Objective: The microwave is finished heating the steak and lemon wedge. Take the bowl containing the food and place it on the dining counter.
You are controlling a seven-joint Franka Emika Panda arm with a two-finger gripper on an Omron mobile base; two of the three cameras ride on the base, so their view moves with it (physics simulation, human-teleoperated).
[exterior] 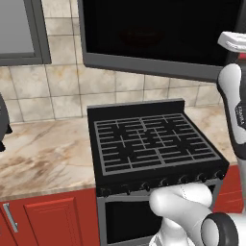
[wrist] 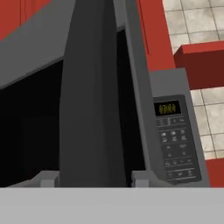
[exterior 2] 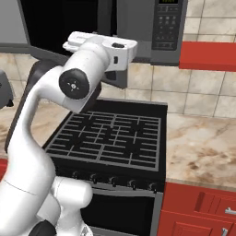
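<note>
Microwave (wrist: 175, 140) above the stove (exterior: 153, 144), door (wrist: 87, 100) ajar, edge toward gripper (wrist: 89, 180), long axis upright, jaws parted astride it, holding nothing.

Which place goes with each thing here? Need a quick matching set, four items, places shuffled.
Things:
1. dark grey box-shaped microwave
2. black stove with metal grates
3. red cabinet door with silver handle
4. beige square wall tiles

Places:
a. below the beige veined marble counter
b. high on the wall, above the burners
c. on the wall between the counter and the high units
d. flanked by the marble counter on both sides

Pairs: 1-b, 2-d, 3-a, 4-c
</note>
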